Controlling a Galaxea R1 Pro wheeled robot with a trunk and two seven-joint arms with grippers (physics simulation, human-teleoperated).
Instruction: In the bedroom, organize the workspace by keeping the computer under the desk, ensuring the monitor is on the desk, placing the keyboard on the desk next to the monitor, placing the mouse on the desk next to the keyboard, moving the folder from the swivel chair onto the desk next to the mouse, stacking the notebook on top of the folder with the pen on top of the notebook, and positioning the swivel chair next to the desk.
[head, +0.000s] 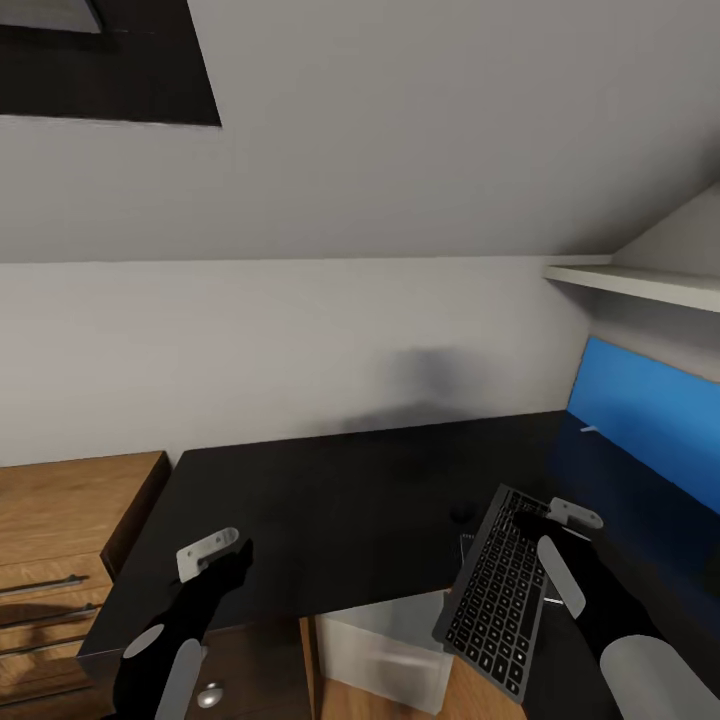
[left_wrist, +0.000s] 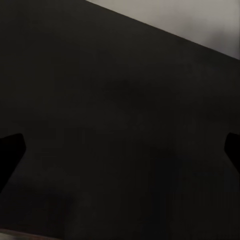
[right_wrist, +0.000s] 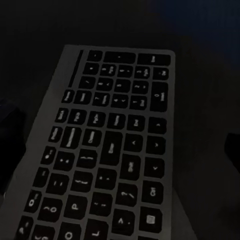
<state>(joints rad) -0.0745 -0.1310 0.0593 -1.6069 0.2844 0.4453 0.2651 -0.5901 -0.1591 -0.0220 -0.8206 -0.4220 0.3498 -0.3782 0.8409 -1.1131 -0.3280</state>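
While the right end effector hovers released, the keyboard, thin and rigid, overhangs the bench; grasp its long edges.

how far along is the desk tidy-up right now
Early. The keyboard lies at the desk front edge, partly overhanging, with the right gripper over its far end. The left gripper hovers open over bare desktop. No monitor, folder, notebook or pen on the visible desktop, so those placements remain.
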